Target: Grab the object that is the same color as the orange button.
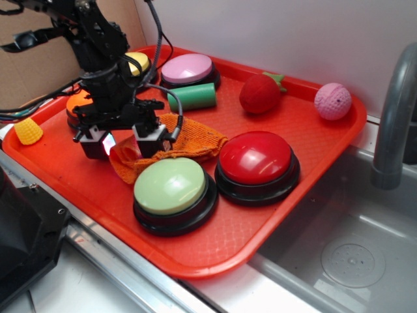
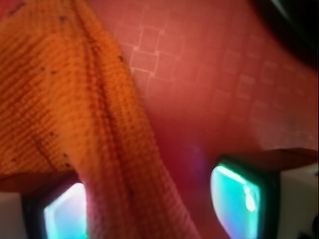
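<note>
The orange knitted cloth (image 1: 195, 140) lies crumpled on the red tray (image 1: 228, 248), between the arm and the green and red buttons. My gripper (image 1: 124, 145) is down over its left end, jaws apart, with a fold of cloth between the fingers. In the wrist view the cloth (image 2: 65, 99) runs down between the two lit pads (image 2: 234, 199). It lies against the left pad, and a gap of bare tray separates it from the right one. The orange button (image 1: 75, 103) sits behind the arm, mostly hidden.
On the tray stand a pale green button (image 1: 171, 186), a red button (image 1: 255, 158), a pink button (image 1: 187, 68) and a yellow button (image 1: 137, 62). A green cylinder (image 1: 192, 96), strawberry (image 1: 260, 93) and pink ball (image 1: 333, 101) lie behind. A faucet (image 1: 394, 117) stands at right.
</note>
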{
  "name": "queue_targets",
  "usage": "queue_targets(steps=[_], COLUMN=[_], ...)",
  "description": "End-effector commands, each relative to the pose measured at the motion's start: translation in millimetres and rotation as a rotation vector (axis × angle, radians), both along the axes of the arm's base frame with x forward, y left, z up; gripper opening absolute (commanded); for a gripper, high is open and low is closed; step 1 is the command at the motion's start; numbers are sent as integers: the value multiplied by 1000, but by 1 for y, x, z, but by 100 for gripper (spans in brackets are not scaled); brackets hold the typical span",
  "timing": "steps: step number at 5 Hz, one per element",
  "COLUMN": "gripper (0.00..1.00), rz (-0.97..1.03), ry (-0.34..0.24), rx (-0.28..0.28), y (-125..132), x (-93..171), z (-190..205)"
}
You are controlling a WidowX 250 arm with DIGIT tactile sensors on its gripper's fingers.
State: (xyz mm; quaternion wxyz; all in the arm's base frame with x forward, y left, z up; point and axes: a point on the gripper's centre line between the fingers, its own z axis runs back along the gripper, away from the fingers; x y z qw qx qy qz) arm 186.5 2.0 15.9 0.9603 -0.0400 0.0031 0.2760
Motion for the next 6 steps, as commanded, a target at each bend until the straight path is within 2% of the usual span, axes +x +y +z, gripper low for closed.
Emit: queue_targets(steps=[1,4,5,6], gripper=[0,0,0,0], rz=[48,-24,-133,-216], ry=[-60,-92,-89,-146], rx=[-9,74,113,156], y=[5,8,17,19], x=[1,12,19,21], z=[5,48,88,131])
